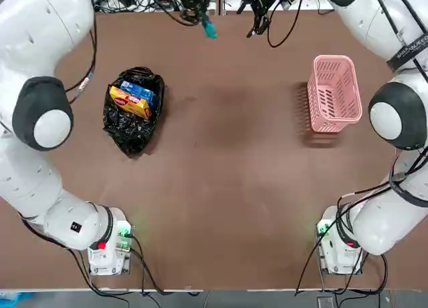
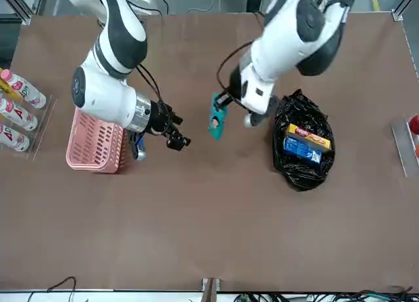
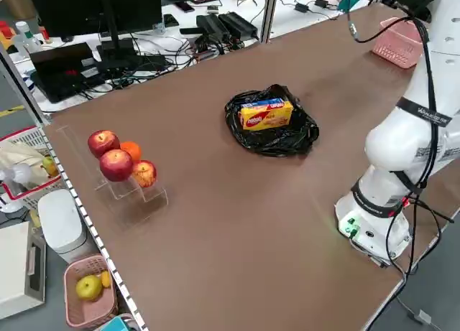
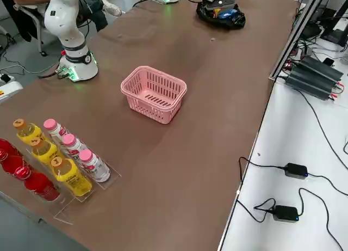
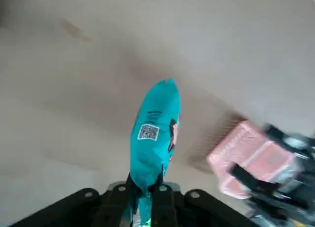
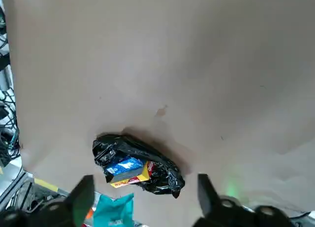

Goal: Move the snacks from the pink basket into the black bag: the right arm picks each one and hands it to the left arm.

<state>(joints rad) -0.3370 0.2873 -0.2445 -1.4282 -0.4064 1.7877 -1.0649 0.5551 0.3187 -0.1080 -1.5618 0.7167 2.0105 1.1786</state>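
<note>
From where I stand, the brown bench (image 1: 234, 188) is nearly sorted. The black bag (image 1: 132, 114) on the left arm's side already holds two snacks, the blue pack (image 1: 138, 91) lying against the yellow-orange pack (image 1: 130, 101). The pink basket (image 1: 333, 94) on the right arm's side looks empty, so by my reckoning only one drop remains. The left hand (image 2: 219, 112) is clamped shut on the teal packet (image 2: 215, 121), held in the air between basket and bag. The right hand (image 2: 175, 137) hangs between the basket and the bag, fingers spread wide and holding nothing. The teal packet carries a QR code; the yellow pack's red lettering I cannot read.
</note>
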